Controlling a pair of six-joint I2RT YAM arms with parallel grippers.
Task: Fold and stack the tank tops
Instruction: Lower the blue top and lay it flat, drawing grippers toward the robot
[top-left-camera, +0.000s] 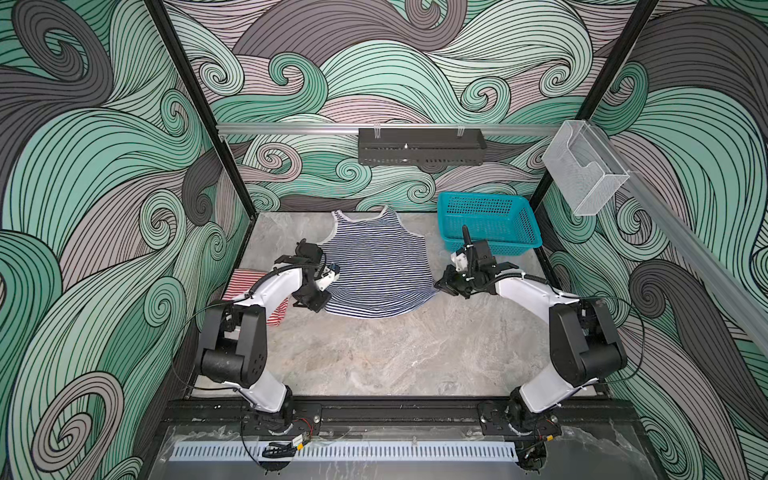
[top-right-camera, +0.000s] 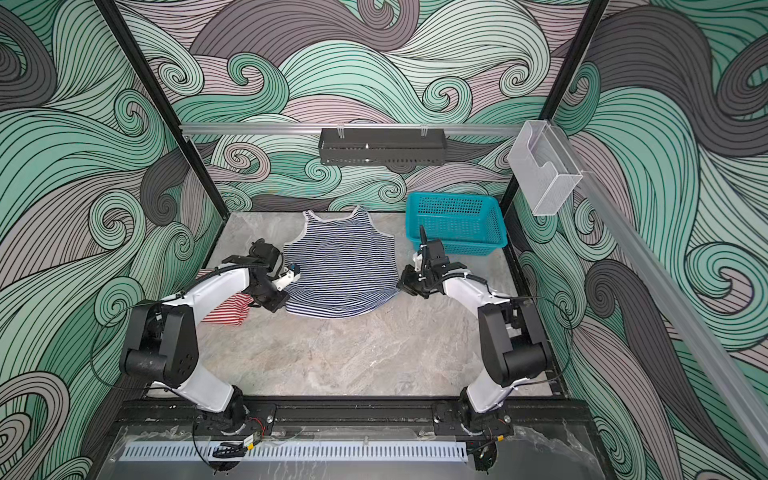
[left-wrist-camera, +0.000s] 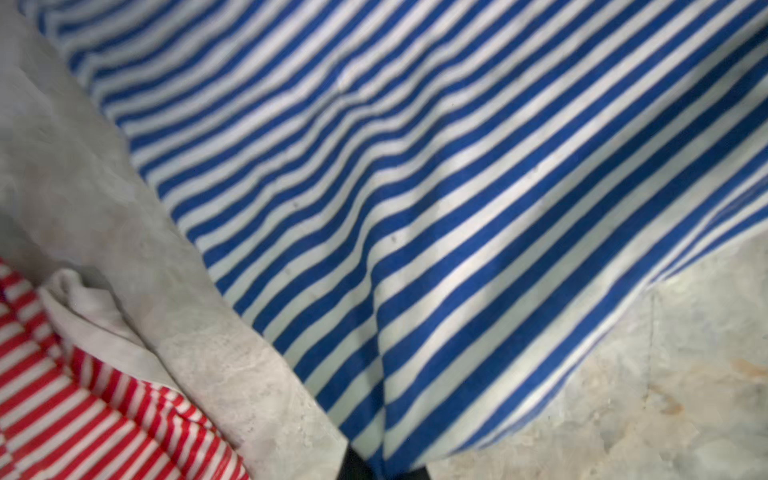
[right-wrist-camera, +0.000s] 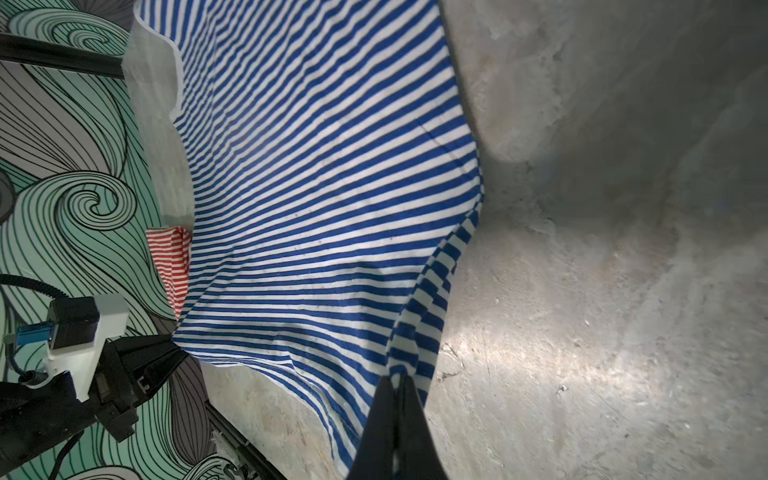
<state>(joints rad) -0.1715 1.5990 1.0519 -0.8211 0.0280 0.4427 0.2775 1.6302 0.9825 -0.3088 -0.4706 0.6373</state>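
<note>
Right gripper (right-wrist-camera: 397, 384) jaws are pinched shut on the near right hem corner of the navy-and-white tank top (top-left-camera: 374, 266), and the left gripper (left-wrist-camera: 376, 465) is clamped on its near left corner, with the hem stretched between them. Nearer than the hem, the marble tabletop (top-left-camera: 395, 357) lies bare. The red-and-white tank top (top-right-camera: 226, 309) lies bunched at the left under the left arm, and a teal mesh basket (top-left-camera: 482, 194) stands far right.

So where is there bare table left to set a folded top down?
Free: the broad near half of the table, from the navy top's hem to the front rail; also the far-left corner. Crowded: red top under the left arm, teal basket far right.
</note>
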